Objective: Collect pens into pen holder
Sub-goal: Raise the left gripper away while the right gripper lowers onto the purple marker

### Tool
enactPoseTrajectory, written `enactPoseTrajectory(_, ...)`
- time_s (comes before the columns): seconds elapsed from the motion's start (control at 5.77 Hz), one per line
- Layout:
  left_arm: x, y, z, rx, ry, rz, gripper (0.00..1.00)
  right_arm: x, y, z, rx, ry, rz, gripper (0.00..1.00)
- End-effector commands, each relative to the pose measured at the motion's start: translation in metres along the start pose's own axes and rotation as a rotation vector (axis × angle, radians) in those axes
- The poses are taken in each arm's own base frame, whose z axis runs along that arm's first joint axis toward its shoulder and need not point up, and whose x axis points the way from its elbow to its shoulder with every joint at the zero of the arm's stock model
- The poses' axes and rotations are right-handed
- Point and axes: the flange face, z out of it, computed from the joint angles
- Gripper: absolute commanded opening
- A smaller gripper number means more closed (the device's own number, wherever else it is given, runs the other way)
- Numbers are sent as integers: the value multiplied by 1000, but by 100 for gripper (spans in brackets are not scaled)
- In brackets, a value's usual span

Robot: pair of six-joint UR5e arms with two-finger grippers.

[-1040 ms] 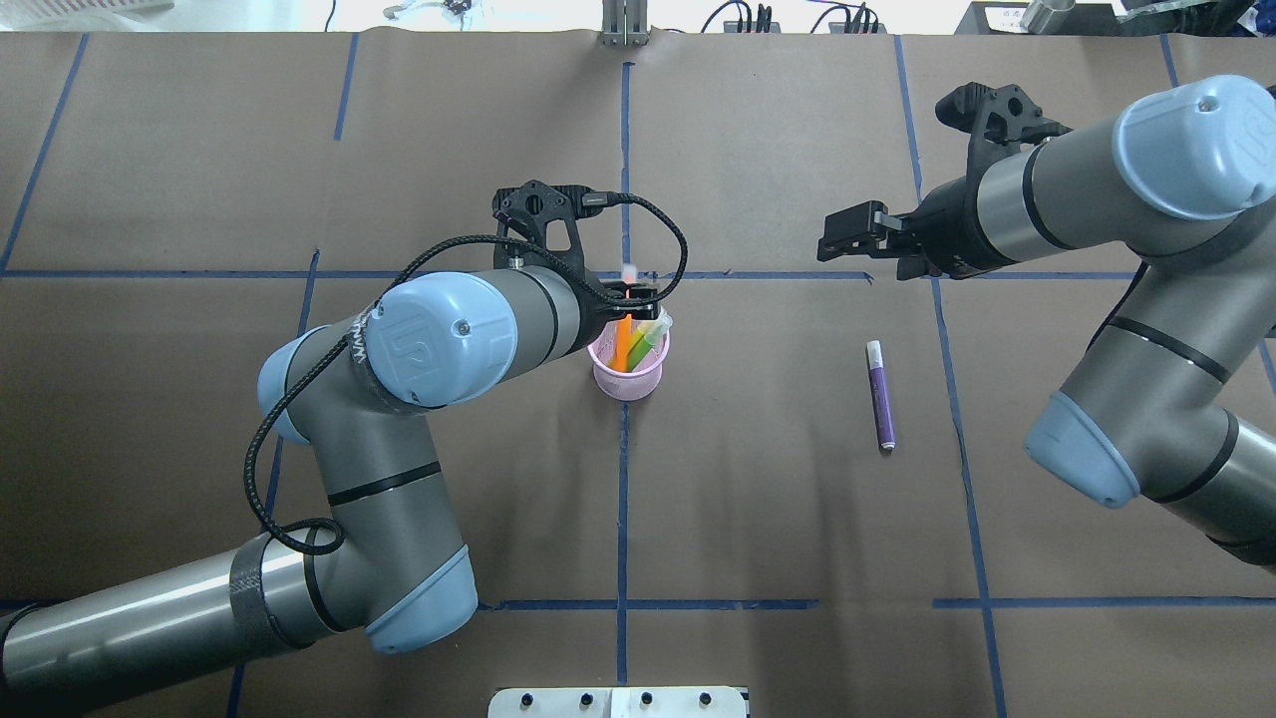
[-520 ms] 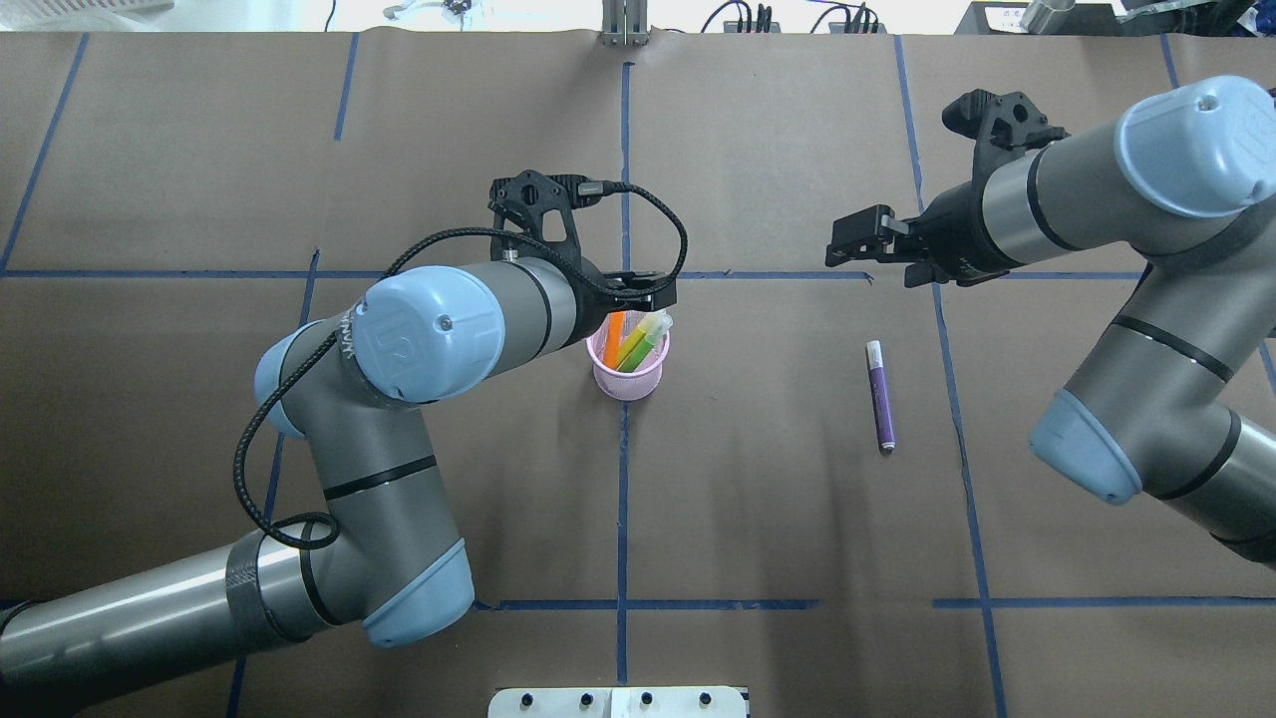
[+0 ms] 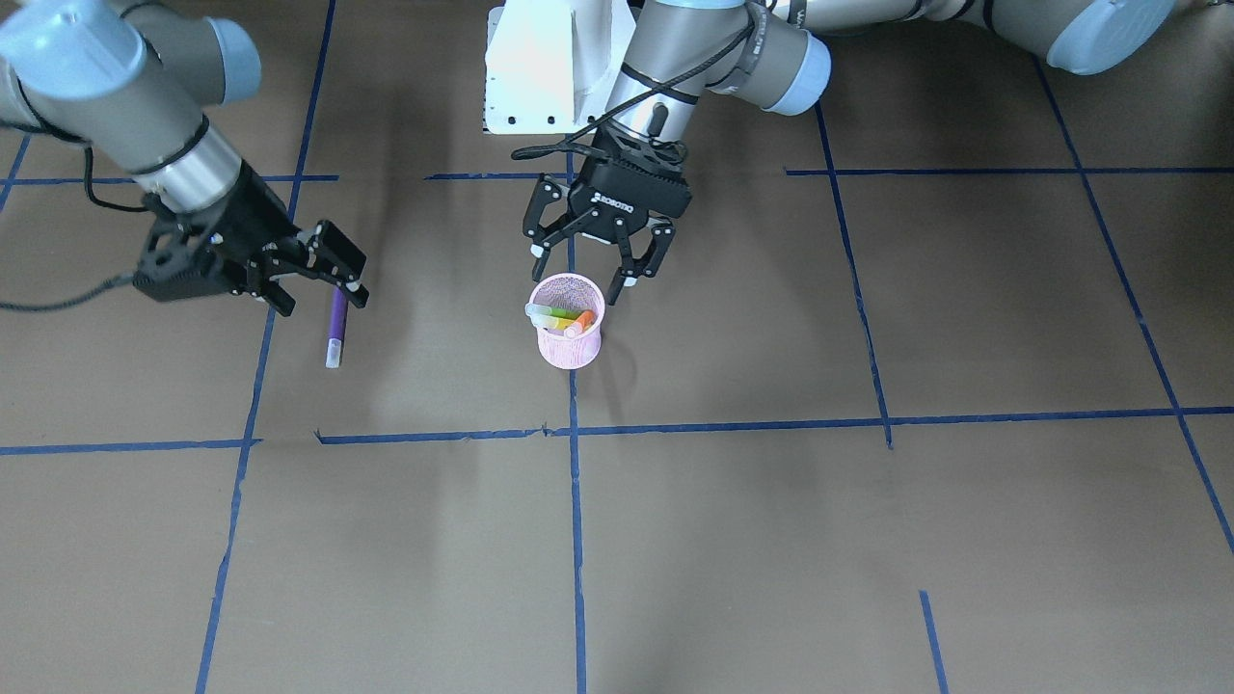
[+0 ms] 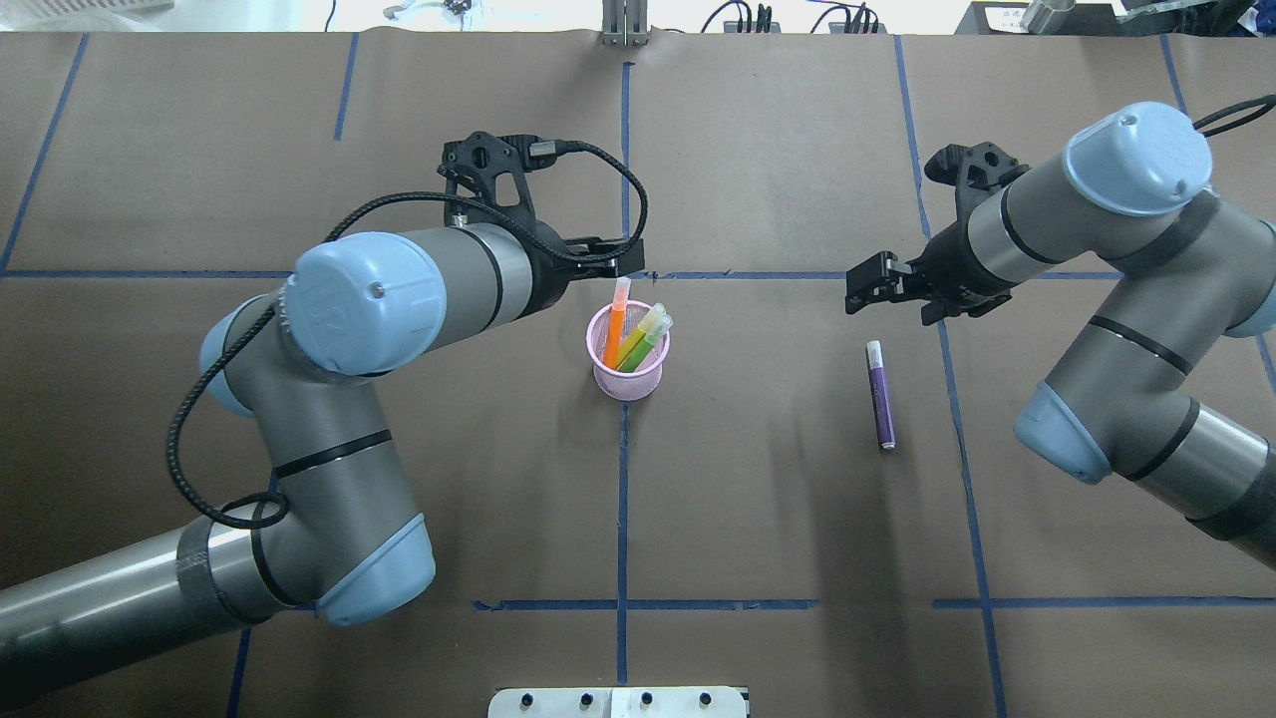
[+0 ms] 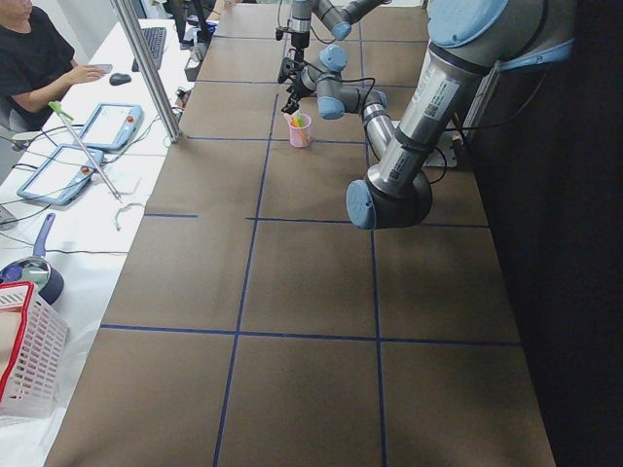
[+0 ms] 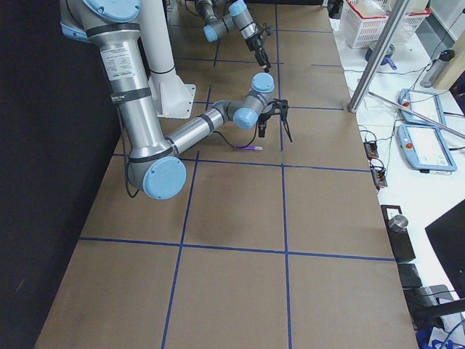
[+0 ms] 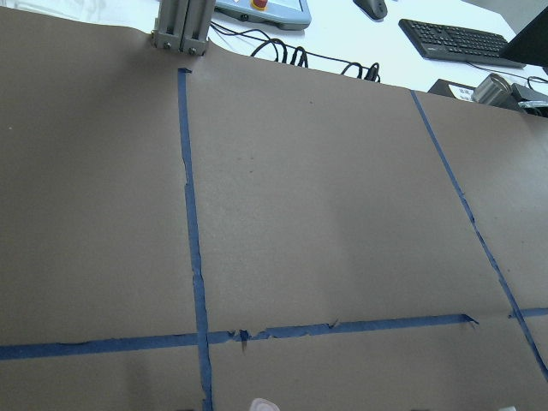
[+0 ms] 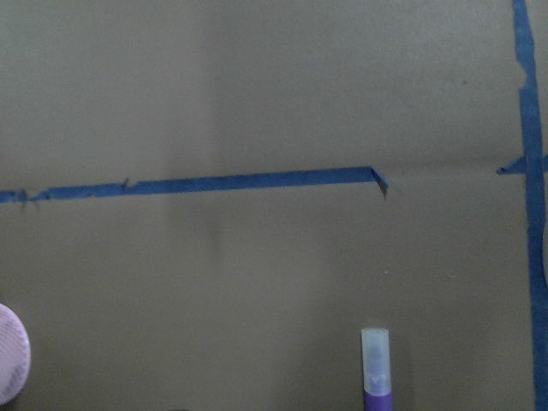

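Note:
The pink mesh pen holder (image 4: 628,385) (image 3: 569,353) stands at the table's middle. An orange pen (image 4: 614,334) and a green pen (image 4: 644,337) lean inside it, caps up. My left gripper (image 4: 610,265) (image 3: 583,268) hovers open just beyond the holder's rim, holding nothing. A purple pen (image 4: 881,396) (image 3: 335,326) lies flat on the paper to the holder's right. My right gripper (image 4: 865,289) (image 3: 318,284) is open above the purple pen's capped end, apart from it. That pale cap (image 8: 375,358) shows at the bottom of the right wrist view.
Brown paper with blue tape lines (image 4: 623,469) covers the table. A white mounting plate (image 4: 618,702) sits at the near edge. Beyond the far edge of the table, a person sits at a bench with tablets (image 5: 102,125) and a basket (image 5: 24,350).
My left gripper opened and let the orange pen drop into the holder, then drew back to the left. My right gripper came down closer to the purple pen.

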Motion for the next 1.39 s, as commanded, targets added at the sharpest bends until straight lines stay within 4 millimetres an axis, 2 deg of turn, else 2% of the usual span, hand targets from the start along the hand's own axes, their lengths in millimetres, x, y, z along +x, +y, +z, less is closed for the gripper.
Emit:
enactPoseTrajectory(0.0,-8,-2,-14,6,4,-2,88,15,-1,33,-151,142,-95,100)
enactPoseTrajectory(0.17,-8,-2,-14,5,3,-3,89,4,-12,41,-198,197,-94,99)
enactPoseTrajectory(0.35,-9,-2,-14,7,2,-3,89,-5,-13,56,-246,205,-80,98)
enactPoseTrajectory(0.87,-17,4,-12,-1,-10,-1,90,10,-13,81,-310,213,19,96)
enactPoseTrajectory(1.21,-17,5,-13,-2,-9,-1,90,10,-12,82,-308,217,71,92)
